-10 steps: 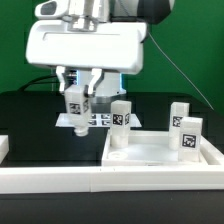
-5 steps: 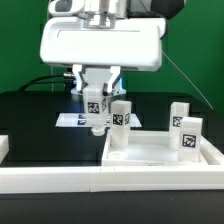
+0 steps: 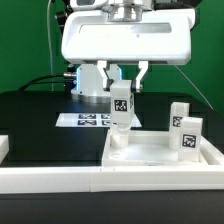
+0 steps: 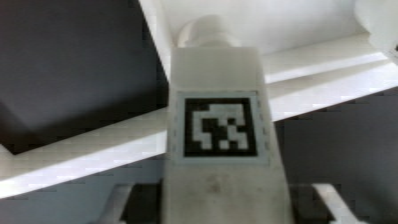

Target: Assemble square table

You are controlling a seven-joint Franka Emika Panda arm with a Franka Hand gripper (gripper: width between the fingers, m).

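Gripper [image 3: 121, 92] upright — jaws seemingly clamped

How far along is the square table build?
Not done yet: two short white tagged legs stand upright on the large white square plastic slab; whether they are tight can't be seen. In hand: the gripper holds another white leg over the slab's exterior-view-left corner. Left: seating it.

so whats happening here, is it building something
The robot arm's gripper holds one white tagged leg upright and hangs it over the near corner of the square tabletop, on the exterior view's left. Two other legs already stand on the right side of the tabletop. The marker board lies behind on the black table.
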